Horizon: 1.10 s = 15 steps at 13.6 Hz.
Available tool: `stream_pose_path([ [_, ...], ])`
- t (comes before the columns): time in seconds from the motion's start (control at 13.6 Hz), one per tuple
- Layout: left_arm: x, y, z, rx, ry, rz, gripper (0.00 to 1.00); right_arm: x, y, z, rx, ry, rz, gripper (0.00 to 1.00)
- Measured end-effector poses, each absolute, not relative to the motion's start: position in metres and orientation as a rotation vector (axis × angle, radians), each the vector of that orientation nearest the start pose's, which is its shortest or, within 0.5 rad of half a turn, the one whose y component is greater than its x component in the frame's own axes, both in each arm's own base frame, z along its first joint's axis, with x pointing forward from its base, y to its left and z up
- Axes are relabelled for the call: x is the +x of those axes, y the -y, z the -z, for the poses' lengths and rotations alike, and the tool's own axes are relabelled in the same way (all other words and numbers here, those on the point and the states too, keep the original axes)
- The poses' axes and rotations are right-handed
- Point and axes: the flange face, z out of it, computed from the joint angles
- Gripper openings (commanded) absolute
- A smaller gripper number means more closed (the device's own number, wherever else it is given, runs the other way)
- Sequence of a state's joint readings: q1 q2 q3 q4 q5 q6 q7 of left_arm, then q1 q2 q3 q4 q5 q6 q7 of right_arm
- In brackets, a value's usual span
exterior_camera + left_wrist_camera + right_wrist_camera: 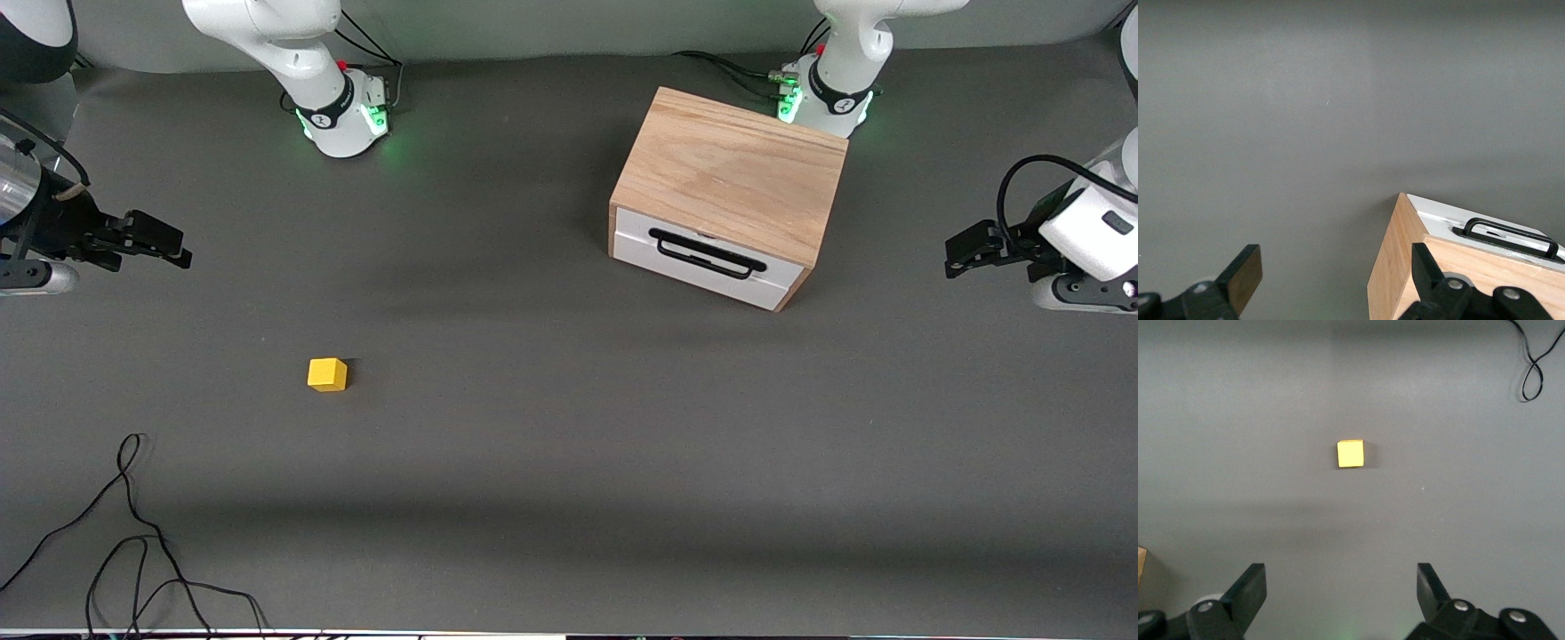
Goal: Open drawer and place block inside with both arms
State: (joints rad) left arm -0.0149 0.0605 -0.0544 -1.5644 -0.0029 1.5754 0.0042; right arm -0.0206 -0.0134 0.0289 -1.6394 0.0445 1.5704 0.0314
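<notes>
Drawer shut, cube alone on the mat

Oak grain runs across the top of the box that I see in the upper right-centre of the front view, a squat rectangular case turned at a slight angle to the table edge. Its drawer sits flush and closed, a smooth white panel crossed by a thin black wire handle bent into a long flat loop. The yellow block, a small matte cube with crisp edges, rests in the lower left-centre of that view on the dull grey table, well apart from the box and nearer the camera than it.

My right gripper hangs at the left edge of the front view over bare mat, its black fingers spread wide and holding nothing; its wrist view frames the cube between the two pads. My left gripper hangs at the right edge, fingers also wide apart and holding nothing, with the box corner and handle showing in the lower right of its wrist view. A thin black cable loops loosely in the lower left corner of the front view.
</notes>
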Motion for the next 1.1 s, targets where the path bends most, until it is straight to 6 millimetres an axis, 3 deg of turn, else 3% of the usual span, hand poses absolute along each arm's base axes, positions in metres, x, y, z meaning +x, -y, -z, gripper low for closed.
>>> stream_pose_path([
  [0.44,0.5706,0.0390,-0.5938,-3.143,-0.116,-0.078,1.00,0.5532,-0.0111,-0.5889,-3.096,-0.033,-0.118,1.00],
  [1.1,0.5707,0.0391,-0.5937,-3.143,-0.116,-0.078,1.00,0.5534,-0.0111,-0.5886,-3.096,-0.033,-0.119,1.00],
])
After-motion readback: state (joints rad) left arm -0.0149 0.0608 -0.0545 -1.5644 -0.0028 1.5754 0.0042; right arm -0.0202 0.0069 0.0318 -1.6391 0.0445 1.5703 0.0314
